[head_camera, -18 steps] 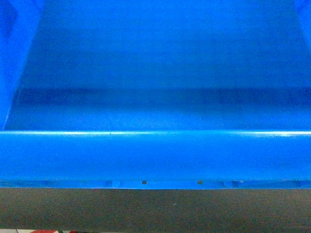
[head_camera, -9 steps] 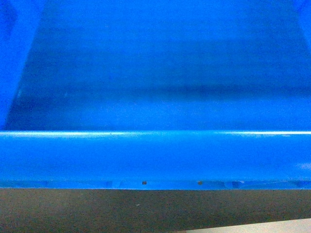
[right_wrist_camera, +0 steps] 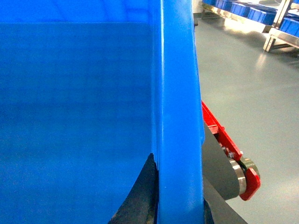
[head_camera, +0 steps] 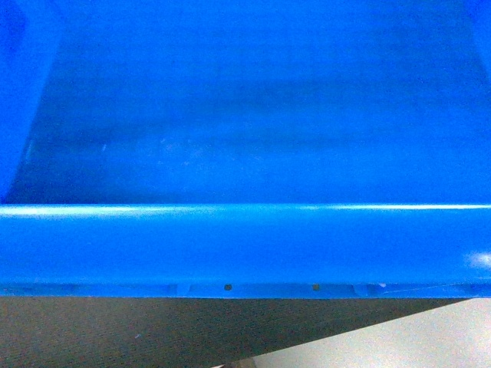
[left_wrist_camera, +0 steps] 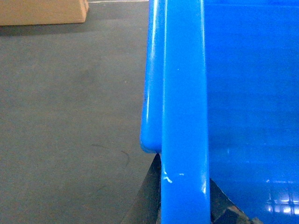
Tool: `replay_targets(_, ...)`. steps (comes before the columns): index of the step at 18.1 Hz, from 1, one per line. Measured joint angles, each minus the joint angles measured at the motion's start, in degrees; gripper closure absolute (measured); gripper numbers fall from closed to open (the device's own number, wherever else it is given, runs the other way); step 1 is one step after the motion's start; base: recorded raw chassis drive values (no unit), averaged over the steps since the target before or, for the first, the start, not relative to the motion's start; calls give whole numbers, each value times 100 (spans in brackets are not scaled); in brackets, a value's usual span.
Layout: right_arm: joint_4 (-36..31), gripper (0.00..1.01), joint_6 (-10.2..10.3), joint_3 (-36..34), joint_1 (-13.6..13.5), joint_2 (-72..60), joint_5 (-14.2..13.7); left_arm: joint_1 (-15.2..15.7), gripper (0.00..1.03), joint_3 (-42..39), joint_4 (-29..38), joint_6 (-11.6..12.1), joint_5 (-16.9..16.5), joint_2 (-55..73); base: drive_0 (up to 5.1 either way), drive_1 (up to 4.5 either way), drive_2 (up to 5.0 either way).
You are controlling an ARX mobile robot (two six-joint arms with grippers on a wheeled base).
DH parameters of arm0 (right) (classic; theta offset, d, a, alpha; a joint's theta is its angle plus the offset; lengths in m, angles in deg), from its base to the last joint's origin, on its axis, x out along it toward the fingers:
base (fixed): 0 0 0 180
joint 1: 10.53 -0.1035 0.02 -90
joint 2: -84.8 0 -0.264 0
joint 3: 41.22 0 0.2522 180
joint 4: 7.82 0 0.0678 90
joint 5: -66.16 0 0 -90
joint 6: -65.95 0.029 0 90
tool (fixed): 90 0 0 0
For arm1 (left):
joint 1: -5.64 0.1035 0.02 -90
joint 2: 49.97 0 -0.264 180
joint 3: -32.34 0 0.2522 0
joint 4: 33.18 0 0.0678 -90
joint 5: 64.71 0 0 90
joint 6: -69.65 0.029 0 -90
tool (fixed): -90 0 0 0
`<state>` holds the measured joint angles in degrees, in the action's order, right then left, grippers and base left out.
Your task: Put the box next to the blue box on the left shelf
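The box [head_camera: 245, 153] fills the head view, its near rim above dark floor [left_wrist_camera: 70, 116]. The left gripper [left_wrist_camera: 184, 205] has its jaws clamped on the left rim, and the right gripper [right_wrist_camera: 180, 205] likewise grips the right rim. Distant racks [right_wrist_camera: 247, 14] hold blue bins.

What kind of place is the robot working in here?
Probably a warehouse or factory floor. The right wrist view shows metal racks holding blue bins on a smooth grey floor; the left wrist view shows a cardboard carton. Both grippers clamp a large blue crate.
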<state>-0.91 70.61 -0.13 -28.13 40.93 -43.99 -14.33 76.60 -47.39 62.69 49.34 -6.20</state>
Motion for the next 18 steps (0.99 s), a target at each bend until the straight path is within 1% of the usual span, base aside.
replay_targets(18,-2,91,-2,0,0,0,-2,0,96,0,0,-7,-2,0,-177,-177,-177)
